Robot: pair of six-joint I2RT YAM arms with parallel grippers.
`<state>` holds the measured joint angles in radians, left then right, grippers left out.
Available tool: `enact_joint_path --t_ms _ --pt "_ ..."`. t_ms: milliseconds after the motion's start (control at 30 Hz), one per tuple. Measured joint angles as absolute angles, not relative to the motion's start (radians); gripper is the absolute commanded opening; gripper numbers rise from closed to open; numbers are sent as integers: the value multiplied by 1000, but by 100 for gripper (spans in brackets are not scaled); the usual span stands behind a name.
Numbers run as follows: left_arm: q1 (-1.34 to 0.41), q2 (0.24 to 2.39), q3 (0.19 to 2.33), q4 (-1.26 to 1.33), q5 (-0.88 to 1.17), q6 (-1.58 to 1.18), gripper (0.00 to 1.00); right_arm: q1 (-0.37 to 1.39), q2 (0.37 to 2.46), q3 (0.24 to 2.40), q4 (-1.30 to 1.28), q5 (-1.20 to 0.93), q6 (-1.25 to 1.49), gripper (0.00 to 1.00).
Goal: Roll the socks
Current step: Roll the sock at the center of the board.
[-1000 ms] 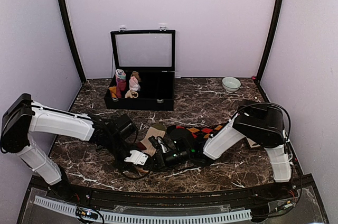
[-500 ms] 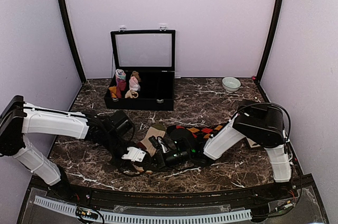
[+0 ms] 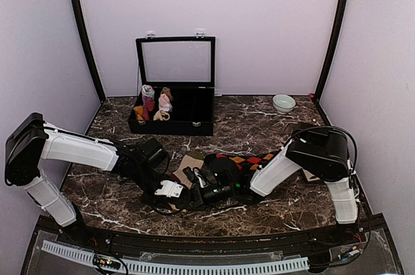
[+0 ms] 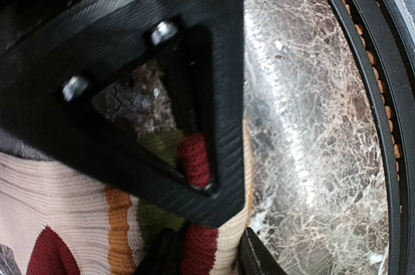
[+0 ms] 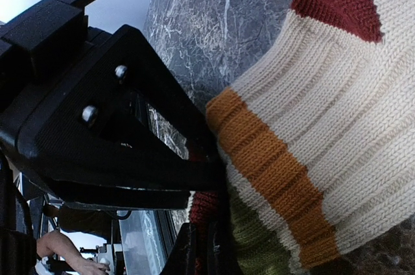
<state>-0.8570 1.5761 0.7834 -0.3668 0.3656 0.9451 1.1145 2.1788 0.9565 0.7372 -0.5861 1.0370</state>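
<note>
Striped sock (image 5: 324,126) sits near the worktop's (image 3: 259,126) front edge, pinched narrowly by left gripper (image 4: 201,255) and right gripper (image 5: 204,249) together; open marble lies behind.

The left arm (image 3: 78,150) and right arm (image 3: 275,170) both reach low toward the middle, forearms nearly level. The left gripper (image 4: 198,252) and right gripper (image 5: 206,249) meet tip to tip, each pinched on the striped sock's (image 4: 65,197) maroon edge.
</note>
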Motion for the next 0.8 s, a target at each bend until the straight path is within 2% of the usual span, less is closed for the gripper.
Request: enact_joint_path --t_ms 67,167,233,433,533,600,700,767,800 --pt "-847 1576 780 -363 366 945 27 1114 2179 957 736 -586 1034 0" --pt "-842 1576 773 -360 366 947 15 1114 2181 962 721 -586 1029 2" --pt "-841 1576 770 -360 369 950 10 1115 2180 964 710 -585 1027 2" --pt "-838 1578 770 -364 392 953 9 1115 2183 971 688 -585 1023 2" --pt "-836 1578 770 -377 410 954 3 1115 2185 971 688 -588 1023 3" --pt "-835 1577 770 -390 419 957 0 1115 2185 971 688 -589 1023 10" --pt "-835 1577 770 -410 435 958 0 1115 2176 973 682 -587 1018 31" --pt "-834 1581 773 -428 451 962 0 1117 2161 971 664 -574 1002 39" --pt "-833 1588 778 -439 463 964 0 1117 2149 961 661 -570 994 46"
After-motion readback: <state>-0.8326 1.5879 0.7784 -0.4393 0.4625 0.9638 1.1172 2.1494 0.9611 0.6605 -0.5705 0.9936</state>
